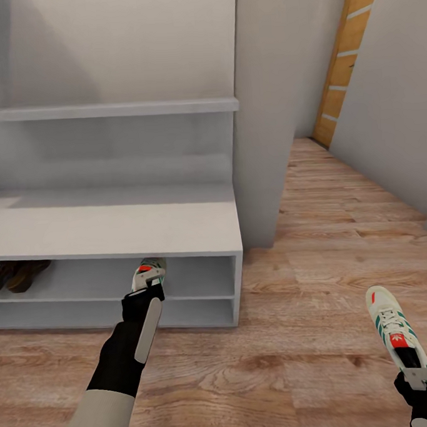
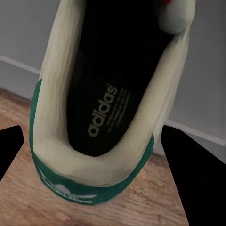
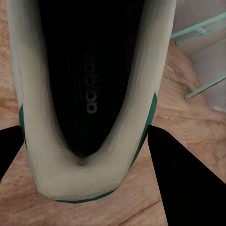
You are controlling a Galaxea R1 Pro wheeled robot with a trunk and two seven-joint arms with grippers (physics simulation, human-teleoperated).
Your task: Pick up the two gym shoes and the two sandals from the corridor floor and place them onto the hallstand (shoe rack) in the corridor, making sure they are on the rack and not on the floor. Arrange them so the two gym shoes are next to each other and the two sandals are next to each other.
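The left gripper (image 1: 144,293) grasps one gym shoe (image 1: 148,272) by the heel, toe pointing toward 12 o'clock at the front edge of the hallstand (image 1: 114,228), level with its upper open tier. The right gripper (image 1: 422,378) grasps the second gym shoe (image 1: 393,329) by the heel at 4 o'clock in the head view, above the corridor floor (image 1: 319,320). Both shoes are cream-white with green side stripes and a red tongue label; each wrist view shows a black insole with pale lettering inside a green-trimmed heel collar. The two sandals (image 1: 16,274), brown, lie on the upper tier at 9 o'clock.
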